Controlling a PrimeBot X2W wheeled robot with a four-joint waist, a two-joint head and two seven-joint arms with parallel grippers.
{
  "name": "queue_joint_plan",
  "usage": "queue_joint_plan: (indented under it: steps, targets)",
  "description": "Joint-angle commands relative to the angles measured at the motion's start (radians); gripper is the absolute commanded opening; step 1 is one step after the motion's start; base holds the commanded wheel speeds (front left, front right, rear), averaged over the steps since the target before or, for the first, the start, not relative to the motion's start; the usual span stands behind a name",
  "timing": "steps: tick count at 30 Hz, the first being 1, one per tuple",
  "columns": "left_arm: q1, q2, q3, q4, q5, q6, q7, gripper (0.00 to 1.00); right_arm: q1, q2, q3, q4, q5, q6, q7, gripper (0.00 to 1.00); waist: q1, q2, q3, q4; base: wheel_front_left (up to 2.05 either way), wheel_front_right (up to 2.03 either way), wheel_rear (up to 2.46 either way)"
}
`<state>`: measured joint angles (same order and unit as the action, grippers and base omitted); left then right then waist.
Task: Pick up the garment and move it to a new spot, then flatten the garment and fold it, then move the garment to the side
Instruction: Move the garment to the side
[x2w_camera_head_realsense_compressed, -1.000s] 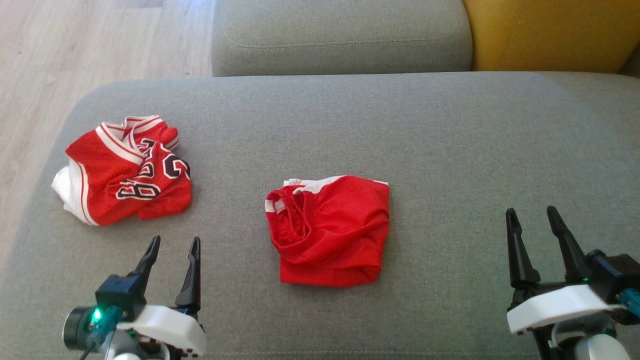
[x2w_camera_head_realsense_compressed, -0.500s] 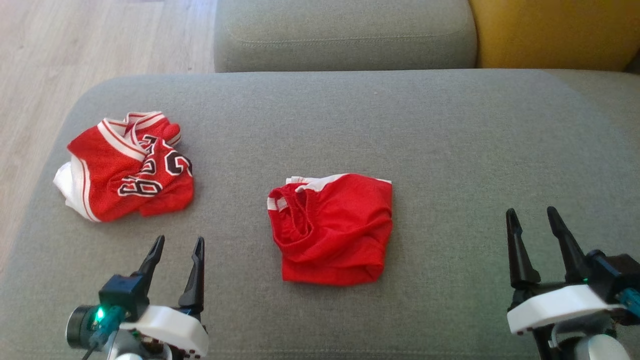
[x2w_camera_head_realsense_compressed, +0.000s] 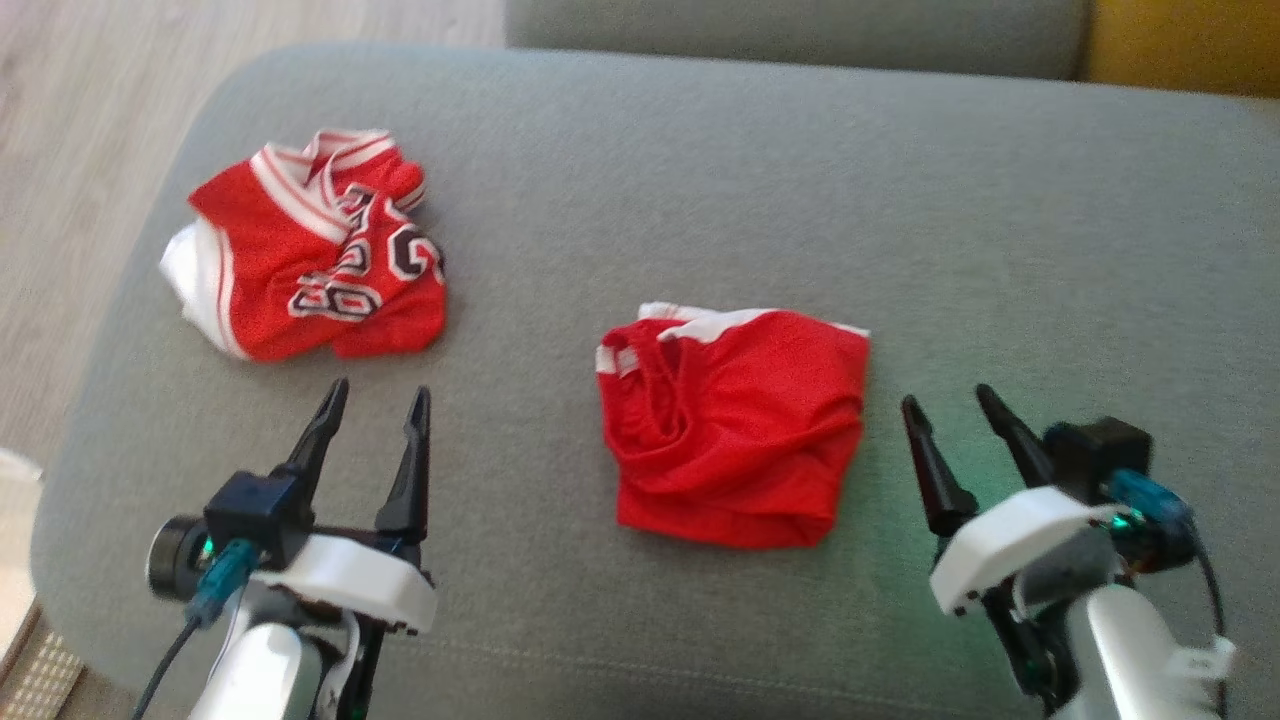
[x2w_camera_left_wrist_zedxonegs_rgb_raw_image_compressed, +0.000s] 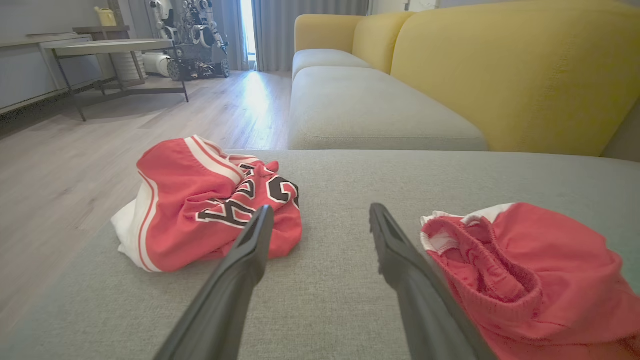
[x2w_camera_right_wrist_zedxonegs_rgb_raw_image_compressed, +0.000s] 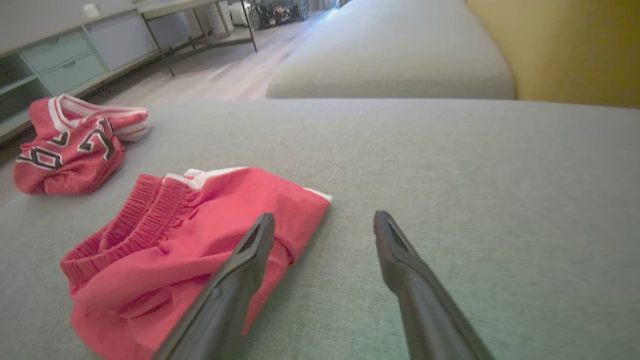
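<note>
Black fingers spread wide and empty, red mesh shorts lying between the two grippers.
Left gripper (x2w_camera_head_realsense_compressed: 380, 390) hovers low over the grey sofa cushion (x2w_camera_head_realsense_compressed: 700, 180) with its jaws apart, and the right gripper (x2w_camera_head_realsense_compressed: 946, 396) does the same on the other side, nothing in either. Between them, closer to the right one, the red shorts (x2w_camera_head_realsense_compressed: 735, 430) lie bunched into a rough square, ribbed waistband and white trim at the far-left corner. Well off beyond the left gripper sits a crumpled red jersey (x2w_camera_head_realsense_compressed: 310, 255) near the cushion's edge. This looks like thin, light, limp fabric: it should sag and slide, and a shallow pinch may lift only the top layer. The thicker waistband, or a pinch through every layer at the edges, looks like the safest hold.
</note>
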<state>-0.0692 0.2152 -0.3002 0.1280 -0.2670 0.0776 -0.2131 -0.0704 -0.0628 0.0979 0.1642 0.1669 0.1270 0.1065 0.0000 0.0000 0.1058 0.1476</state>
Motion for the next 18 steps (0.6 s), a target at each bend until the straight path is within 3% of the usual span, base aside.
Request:
queue_joint_plan:
  steps: [1, 8, 15, 16, 17, 18]
  targets:
    - [-0.059, 0.008, 0.032, -0.025, -0.007, -0.005, -0.012, 1.00, -0.045, -0.002, 0.033, -0.012, -0.001, 0.004, 0.012, 1.00, 0.0000, 0.0000, 0.047, 0.044, 0.00, 0.00, 0.00]
    - [-0.114, -0.017, 0.022, 0.013, -0.006, -0.020, -0.035, 1.00, -0.118, 0.005, 0.071, 0.143, 0.020, 0.004, 0.077, 1.00, 0.0000, 0.0000, 0.094, 0.099, 0.00, 0.00, 0.00]
    - [-0.126, -0.029, 0.029, 0.039, -0.006, -0.024, -0.045, 1.00, -0.128, 0.010, 0.100, 0.219, 0.061, 0.004, 0.146, 1.00, 0.0000, 0.0000, 0.094, 0.105, 0.00, 0.00, 0.00]
    - [-0.126, -0.029, 0.030, 0.040, -0.006, -0.025, -0.046, 1.00, -0.132, 0.010, 0.110, 0.225, 0.067, 0.004, 0.154, 0.44, 0.0000, 0.0000, 0.094, 0.103, 0.00, 0.00, 0.00]
    - [-0.127, -0.029, 0.030, 0.041, -0.005, -0.026, -0.046, 1.00, -0.136, 0.010, 0.117, 0.229, 0.071, 0.004, 0.158, 0.00, 0.0000, 0.0000, 0.094, 0.101, 0.00, 0.00, 0.00]
    - [-0.128, -0.030, 0.030, 0.042, -0.003, -0.027, -0.047, 1.00, -0.141, 0.011, 0.123, 0.233, 0.073, 0.004, 0.162, 0.00, 0.0000, 0.0000, 0.094, 0.098, 0.00, 0.00, 0.00]
